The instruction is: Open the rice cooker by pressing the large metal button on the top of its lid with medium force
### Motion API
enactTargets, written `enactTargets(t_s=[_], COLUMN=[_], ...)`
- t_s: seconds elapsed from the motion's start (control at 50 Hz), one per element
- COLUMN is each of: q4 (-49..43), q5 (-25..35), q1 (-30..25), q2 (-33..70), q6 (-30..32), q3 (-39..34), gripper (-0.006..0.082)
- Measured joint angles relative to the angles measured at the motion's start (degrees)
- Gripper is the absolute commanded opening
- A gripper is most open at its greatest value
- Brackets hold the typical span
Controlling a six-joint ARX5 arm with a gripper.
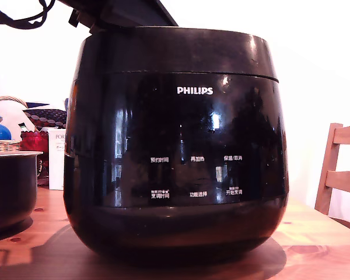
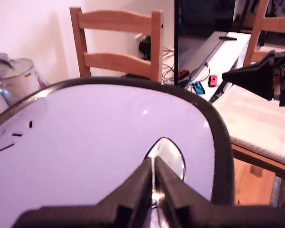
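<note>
The rice cooker (image 1: 175, 146) fills the exterior view, glossy black with a white PHILIPS logo, standing on a wooden table (image 1: 315, 239). Its lid (image 1: 175, 49) sits down on the body. In the wrist view the lid (image 2: 95, 142) glares pale under the light, with a dark rim. My gripper (image 2: 153, 166) is shut, its two black fingers (image 2: 140, 183) pressed together. Their tips rest on the teardrop-shaped metal button (image 2: 173, 152). In the exterior view only a dark part of the arm (image 1: 128, 11) shows above the lid.
A smaller dark pot with a pale rim (image 1: 9, 186) stands at the exterior view's left, with a basket (image 1: 3, 143) and a white box (image 1: 56, 160) behind it. A wooden chair (image 1: 341, 172) is at that view's right. Another chair (image 2: 116, 40) shows beyond the cooker.
</note>
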Motion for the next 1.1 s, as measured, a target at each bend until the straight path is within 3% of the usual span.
enactTargets(t_s=[0.62, 0.9, 1.1], q4=[-4.02, 1.79, 0.96], q5=[-0.02, -0.02, -0.79], q1=[-2.01, -2.19, -2.12], q2=[1.92, 2.80, 2.71], q6=[0.22, 0.20, 0.20], q3=[1.92, 1.14, 1.95], gripper=[-0.0022, -0.0022, -0.0022])
